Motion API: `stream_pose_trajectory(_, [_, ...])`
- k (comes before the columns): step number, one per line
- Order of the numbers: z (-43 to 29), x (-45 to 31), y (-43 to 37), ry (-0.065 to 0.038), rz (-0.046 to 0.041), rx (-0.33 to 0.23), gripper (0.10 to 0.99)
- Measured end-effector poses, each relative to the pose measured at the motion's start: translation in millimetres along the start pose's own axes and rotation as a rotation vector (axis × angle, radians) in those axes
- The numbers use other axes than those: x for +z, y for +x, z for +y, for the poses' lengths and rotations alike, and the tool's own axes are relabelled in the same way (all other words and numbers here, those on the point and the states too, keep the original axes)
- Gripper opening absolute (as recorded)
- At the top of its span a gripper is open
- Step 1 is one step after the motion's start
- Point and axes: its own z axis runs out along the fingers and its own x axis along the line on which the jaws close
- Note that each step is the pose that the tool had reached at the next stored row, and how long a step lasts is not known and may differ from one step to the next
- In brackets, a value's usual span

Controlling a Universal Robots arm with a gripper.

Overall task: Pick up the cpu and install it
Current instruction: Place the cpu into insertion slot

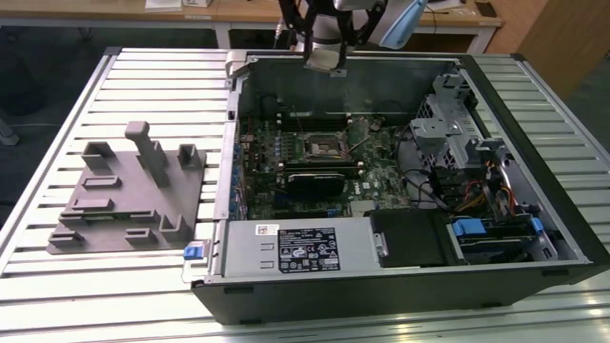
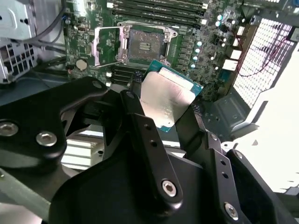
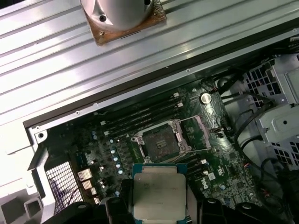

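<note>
The cpu is a flat square chip with a silvery top and a thin green edge. My gripper is shut on it, one black finger on each side. In the first wrist view the cpu hangs above the motherboard, in the air and apart from the open metal-framed socket. The socket has its frame lifted and its contact field bare. In the exterior view my gripper hovers over the far wall of the open computer case, above the socket.
The open case lies on a slatted metal table. A grey holder fixture stands at the exterior view's left. Memory slots, a black block, drive cages and cables surround the socket.
</note>
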Motion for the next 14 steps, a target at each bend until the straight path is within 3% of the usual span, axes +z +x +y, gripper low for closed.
stream_pose_trajectory(14, [1.8,0.8,0.7,0.0,-0.0092,0.144,0.541])
